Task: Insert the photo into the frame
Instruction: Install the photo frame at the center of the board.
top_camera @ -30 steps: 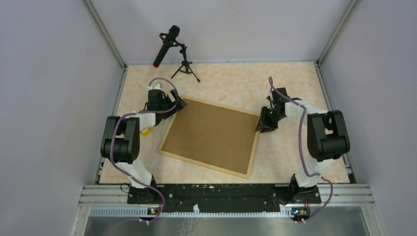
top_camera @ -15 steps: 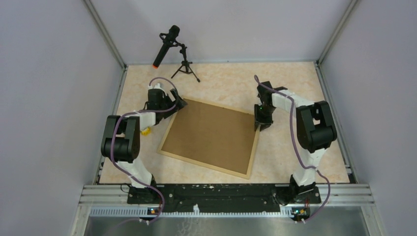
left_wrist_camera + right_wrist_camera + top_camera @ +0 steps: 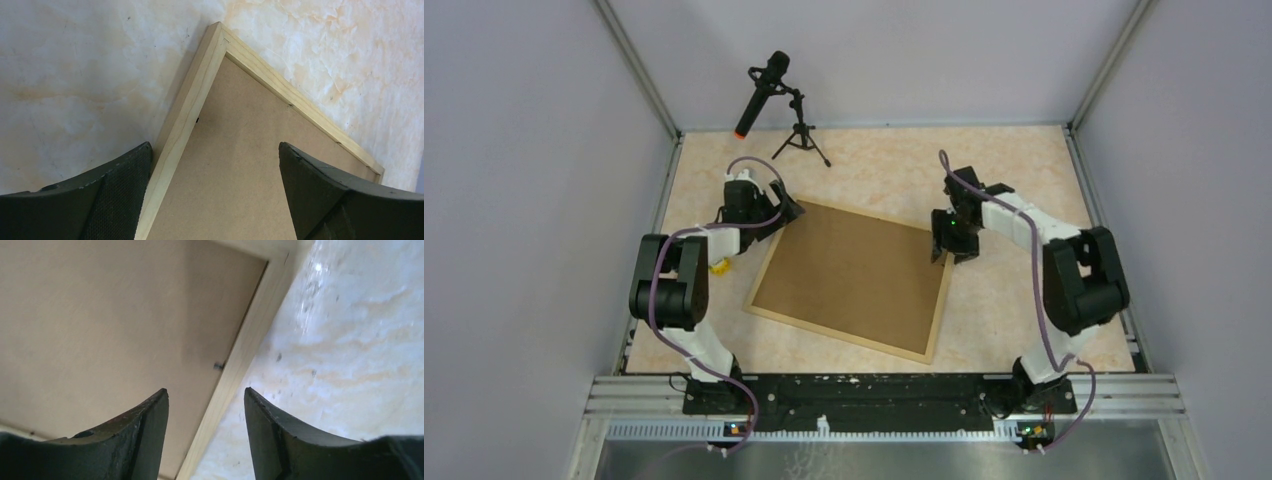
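The frame [image 3: 836,336], thin light wood rails, lies flat on the table with a plain brown backing board [image 3: 854,275] filling it. The photo is hidden. My left gripper [image 3: 789,212] is open over the frame's far left corner. In the left wrist view the left gripper [image 3: 214,145] has a rail [image 3: 185,120] by its left finger and the board between its fingers. My right gripper [image 3: 946,250] is open above the far right corner. In the right wrist view the right gripper [image 3: 205,390] straddles the right rail [image 3: 250,335], clear of both fingers.
A microphone on a small tripod [image 3: 769,95] stands at the back left. A small yellow object [image 3: 720,267] lies beside the left arm. A small metal tab [image 3: 218,365] sits on the inside of the right rail. Grey walls enclose the table.
My right gripper has risen a little at the frame's far right corner, and its jaws have widened. The left arm and the frame have not moved.
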`<state>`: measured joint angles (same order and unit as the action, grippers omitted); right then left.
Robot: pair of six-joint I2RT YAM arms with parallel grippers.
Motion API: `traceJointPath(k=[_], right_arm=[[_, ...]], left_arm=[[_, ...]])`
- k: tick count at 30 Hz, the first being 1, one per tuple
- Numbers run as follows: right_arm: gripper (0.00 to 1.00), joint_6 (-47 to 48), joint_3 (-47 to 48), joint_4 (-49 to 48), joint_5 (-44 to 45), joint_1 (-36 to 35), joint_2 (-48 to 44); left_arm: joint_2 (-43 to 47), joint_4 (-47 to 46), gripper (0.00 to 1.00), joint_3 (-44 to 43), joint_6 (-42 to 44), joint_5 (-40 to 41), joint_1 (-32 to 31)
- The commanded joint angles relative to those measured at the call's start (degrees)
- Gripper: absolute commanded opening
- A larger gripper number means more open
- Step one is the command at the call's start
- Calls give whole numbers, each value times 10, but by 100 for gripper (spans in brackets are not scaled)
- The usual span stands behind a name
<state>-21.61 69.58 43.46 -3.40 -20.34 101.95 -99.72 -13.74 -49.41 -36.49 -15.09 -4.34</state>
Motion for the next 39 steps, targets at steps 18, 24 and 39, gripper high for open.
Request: traceJointPath(k=[18, 24, 39], right_arm=[[31, -24, -280, -116, -198, -3, -195], [30, -45, -289, -103, -190, -25, -196], [28, -82, -324, -97, -188, -32, -254]], left_arm=[[2, -4, 98, 6, -5, -14, 4], [1, -5, 98, 6, -5, -15, 4], [2, -7, 98, 7, -5, -18, 5]])
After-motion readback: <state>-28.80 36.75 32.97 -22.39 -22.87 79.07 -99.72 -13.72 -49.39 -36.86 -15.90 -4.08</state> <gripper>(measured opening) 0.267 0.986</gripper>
